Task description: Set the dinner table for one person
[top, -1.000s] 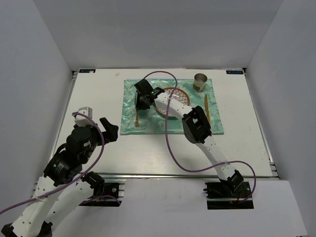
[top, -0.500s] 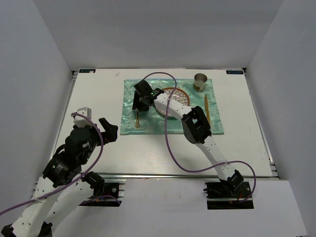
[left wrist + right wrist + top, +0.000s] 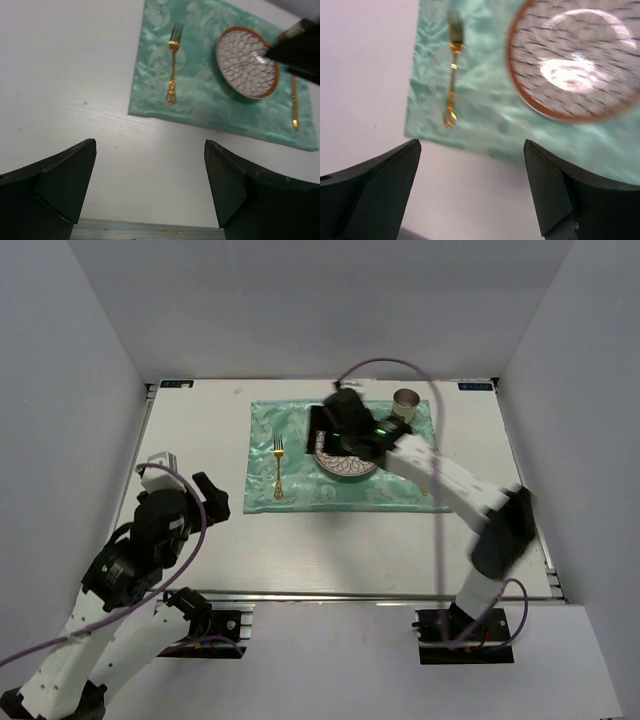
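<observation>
Hovering above the left side of the plate, the right gripper has its fingers spread wide with nothing between them. The left gripper, likewise spread and empty, hangs over the bare white surface near its left edge. On the green mat, which lies across the far middle of the surface, a gold fork rests left of the plate, a gold knife lies to its right, and a metal cup stands at the mat's far right corner.
</observation>
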Action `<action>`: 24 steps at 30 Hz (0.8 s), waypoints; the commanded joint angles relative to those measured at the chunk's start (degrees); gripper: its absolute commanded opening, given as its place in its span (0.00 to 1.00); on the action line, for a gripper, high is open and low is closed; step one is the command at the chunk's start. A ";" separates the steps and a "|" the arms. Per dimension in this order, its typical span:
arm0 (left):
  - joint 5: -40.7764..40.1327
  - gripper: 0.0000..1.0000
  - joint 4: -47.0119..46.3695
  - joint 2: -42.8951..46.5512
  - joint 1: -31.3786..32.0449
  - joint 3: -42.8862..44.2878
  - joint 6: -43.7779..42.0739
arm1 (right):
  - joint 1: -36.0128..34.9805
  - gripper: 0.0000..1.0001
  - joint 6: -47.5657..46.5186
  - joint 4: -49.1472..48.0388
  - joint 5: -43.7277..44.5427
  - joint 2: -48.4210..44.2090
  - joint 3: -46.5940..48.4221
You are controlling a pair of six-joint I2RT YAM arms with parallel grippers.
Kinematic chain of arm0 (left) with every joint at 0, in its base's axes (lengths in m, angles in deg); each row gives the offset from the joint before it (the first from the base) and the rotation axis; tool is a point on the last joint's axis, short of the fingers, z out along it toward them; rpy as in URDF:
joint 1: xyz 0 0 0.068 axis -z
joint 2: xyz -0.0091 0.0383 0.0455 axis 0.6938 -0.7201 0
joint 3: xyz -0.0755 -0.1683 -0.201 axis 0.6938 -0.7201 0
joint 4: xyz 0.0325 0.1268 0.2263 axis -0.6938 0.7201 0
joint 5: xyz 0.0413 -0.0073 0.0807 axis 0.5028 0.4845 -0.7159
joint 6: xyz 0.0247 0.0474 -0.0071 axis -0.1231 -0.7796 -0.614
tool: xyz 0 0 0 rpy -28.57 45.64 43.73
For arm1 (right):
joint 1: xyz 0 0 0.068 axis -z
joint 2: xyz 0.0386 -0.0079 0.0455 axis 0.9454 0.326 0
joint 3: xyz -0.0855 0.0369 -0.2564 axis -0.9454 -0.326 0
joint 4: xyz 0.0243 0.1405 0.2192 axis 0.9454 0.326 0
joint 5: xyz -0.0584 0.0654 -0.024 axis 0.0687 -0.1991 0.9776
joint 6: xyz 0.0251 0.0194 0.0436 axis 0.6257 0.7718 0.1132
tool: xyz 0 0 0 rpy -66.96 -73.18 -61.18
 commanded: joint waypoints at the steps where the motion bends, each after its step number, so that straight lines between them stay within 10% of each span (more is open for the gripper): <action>1: -5.55 0.98 10.56 -8.41 -0.56 8.91 4.05 | 0.47 0.89 -8.07 0.89 13.71 -25.41 -17.23; 9: -11.35 0.98 24.98 -14.23 -0.03 20.27 6.25 | 0.47 0.89 -4.57 26.94 29.10 -60.33 -34.43; 24: -5.47 0.98 30.53 -8.78 -0.20 27.75 1.77 | 0.64 0.89 -6.05 42.55 26.12 -76.00 -25.91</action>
